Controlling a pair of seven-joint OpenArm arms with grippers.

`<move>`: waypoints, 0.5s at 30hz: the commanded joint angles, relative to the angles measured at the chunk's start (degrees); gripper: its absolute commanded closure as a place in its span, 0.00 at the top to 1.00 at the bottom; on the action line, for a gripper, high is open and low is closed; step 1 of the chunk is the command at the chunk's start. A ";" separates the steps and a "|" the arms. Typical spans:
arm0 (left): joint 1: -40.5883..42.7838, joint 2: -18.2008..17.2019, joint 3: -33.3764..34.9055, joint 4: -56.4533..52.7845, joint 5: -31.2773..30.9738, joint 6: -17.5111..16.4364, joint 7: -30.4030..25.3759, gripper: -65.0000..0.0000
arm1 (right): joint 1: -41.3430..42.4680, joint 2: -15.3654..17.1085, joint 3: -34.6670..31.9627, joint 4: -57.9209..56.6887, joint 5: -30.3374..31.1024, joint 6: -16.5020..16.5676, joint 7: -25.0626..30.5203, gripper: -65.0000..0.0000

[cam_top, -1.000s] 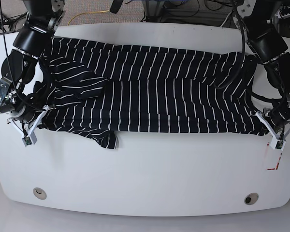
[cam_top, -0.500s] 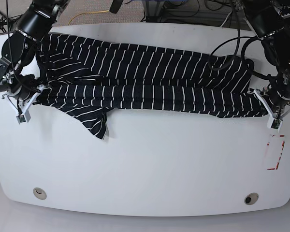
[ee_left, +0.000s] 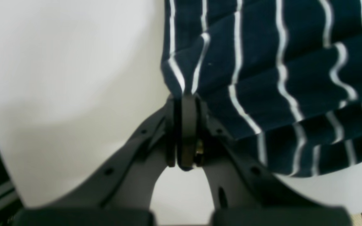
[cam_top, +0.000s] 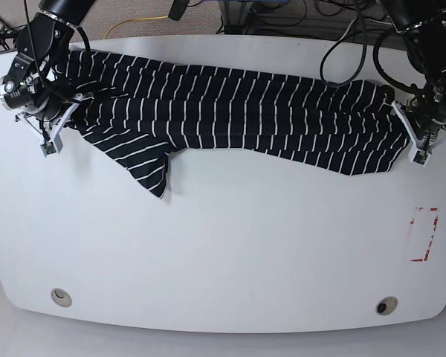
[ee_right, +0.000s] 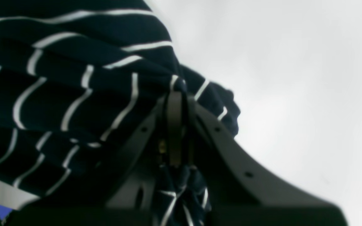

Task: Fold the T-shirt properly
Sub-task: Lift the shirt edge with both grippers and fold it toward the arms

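i see both jaws clamped on the t-shirt (cam_top: pixel 238 111), left gripper (cam_top: pixel 418 146) and right gripper (cam_top: pixel 53 135) at its opposite ends.

White table (cam_top: pixel 230 245), striped T-shirt (cam_top: pixel 230 111) across

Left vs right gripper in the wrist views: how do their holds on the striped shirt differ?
The left gripper pinches the black white-striped fabric T-shirt at a thin edge just past its tips; cloth bunches down between the right gripper's fingers. White table shows beneath both. Both are shut on it.
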 commanded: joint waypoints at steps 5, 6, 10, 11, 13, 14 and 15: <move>1.17 -1.85 -0.84 1.06 0.43 0.14 -0.61 0.01 | -3.10 1.04 0.32 1.04 0.02 -0.07 0.72 0.06; 1.35 -1.85 -0.75 1.06 0.43 0.14 -0.61 0.01 | -3.37 1.04 0.32 1.04 0.02 -0.07 0.72 0.09; 1.78 -1.85 -0.49 0.97 0.52 0.14 -0.52 0.07 | -3.54 0.42 0.32 1.04 0.02 -0.07 0.72 0.29; 1.96 -1.85 -0.49 0.97 0.52 0.14 -0.52 0.15 | -3.63 -0.19 0.41 1.04 -0.24 -0.07 0.72 0.34; 3.19 -1.94 -0.40 0.89 0.52 0.14 0.18 0.33 | -3.63 -0.72 1.99 1.04 -0.15 -0.07 0.54 0.44; 3.37 -2.21 -0.40 0.89 0.52 0.14 0.62 0.44 | -3.63 -0.98 3.22 1.04 -0.06 -0.07 0.54 0.48; 3.37 -2.38 -0.31 0.89 0.52 0.14 1.06 0.58 | -3.46 -1.16 4.80 1.04 0.02 -0.07 0.54 0.52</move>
